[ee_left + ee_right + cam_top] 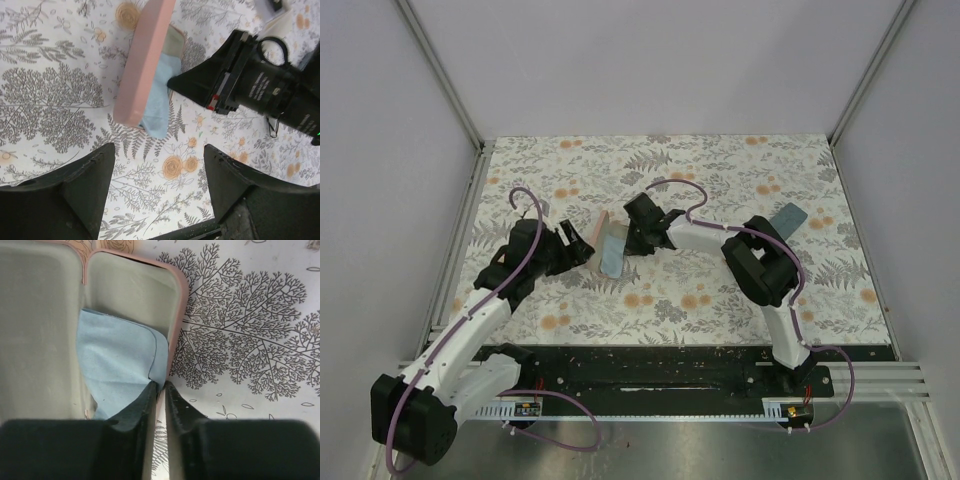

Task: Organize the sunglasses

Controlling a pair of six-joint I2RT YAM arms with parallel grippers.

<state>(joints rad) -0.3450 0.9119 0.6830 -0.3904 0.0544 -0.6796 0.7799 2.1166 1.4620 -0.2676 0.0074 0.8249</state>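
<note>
The pink case point(145, 60) is a rounded oblong clamshell, smooth and matte outside. It lies open near the middle of the counter point(720, 170) with one half tipped up on its long edge, and both halves are lined in soft pale grey-green, meeting at a hinge crease. A light blue cloth point(115, 355), thin and finely napped with one curling corner, lies in the flat half and spills over its end. The right pincer point(160, 386), black and wedge-shaped, reaches into the case from its right side. Its fingers are drawn almost together with only a thin slit between them, tips at the cloth's edge just inside the pink rim; whether they pinch the cloth cannot be told. The left pincer point(159, 155) hangs near the left side of the case, fingers spread wide with nothing between them but printed counter below. A blue-grey case point(787, 217), flat and oblong, lies well to the right of the pink case. The counter wears a white sheet printed with grey ferns, trees and orange blossoms. Plain pale panels set in metal posts wall it on three sides, and a black strip runs along the edge nearest the arms. The sunglasses cannot be made out in any view, so their place and look cannot be told.
</note>
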